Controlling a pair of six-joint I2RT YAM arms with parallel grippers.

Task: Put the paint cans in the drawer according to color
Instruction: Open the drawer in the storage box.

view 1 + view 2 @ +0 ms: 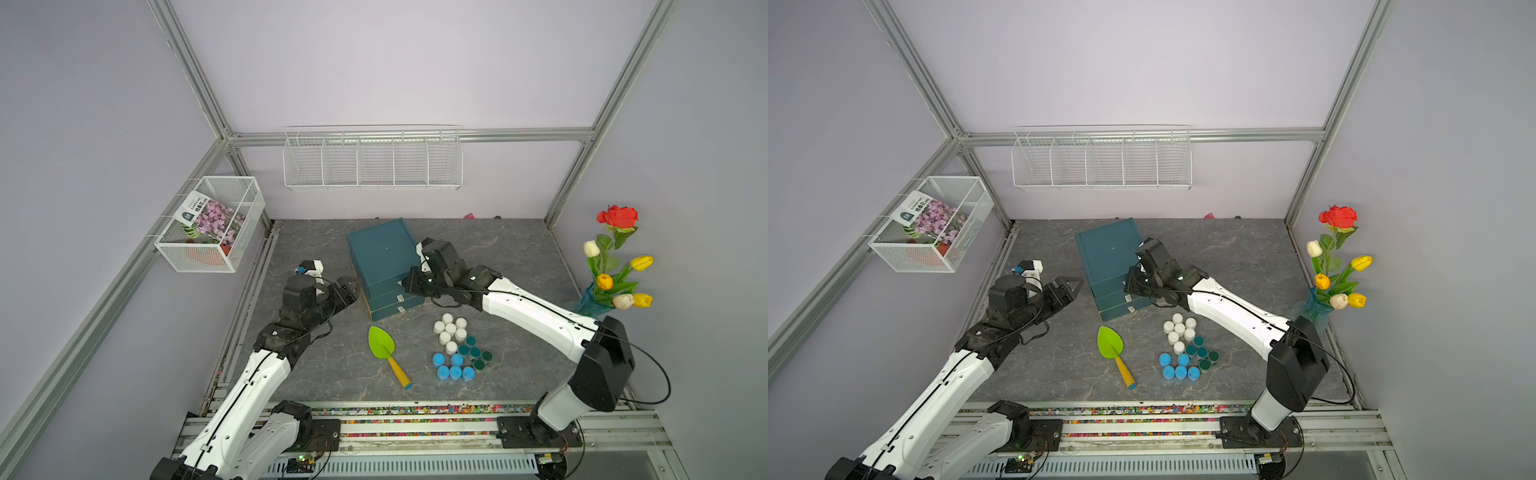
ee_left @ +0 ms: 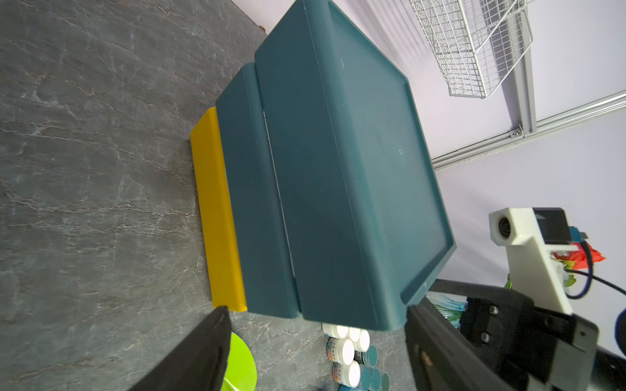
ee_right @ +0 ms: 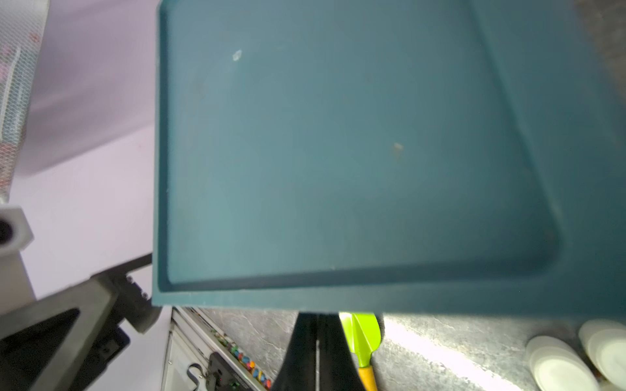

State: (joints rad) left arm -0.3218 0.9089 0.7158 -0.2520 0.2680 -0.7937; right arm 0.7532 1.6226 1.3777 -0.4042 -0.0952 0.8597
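Paint cans (image 1: 456, 348), tiny white, teal and blue jars, cluster at 5 o'clock from your teal plastic drawer unit (image 1: 384, 266); right gripper (image 3: 316, 342) is closed empty at its front, left gripper (image 2: 315, 352) gapes, holding nothing.

On the grey bench (image 1: 311, 374) the paint cans (image 1: 457, 349) stand in a close cluster, white, teal and blue. The green trowel (image 1: 384, 349) lies beside them. The right gripper (image 1: 409, 284) is at the drawer unit (image 1: 384, 266), its fingers probably closed; the left gripper (image 1: 351, 289) hovers near the unit.
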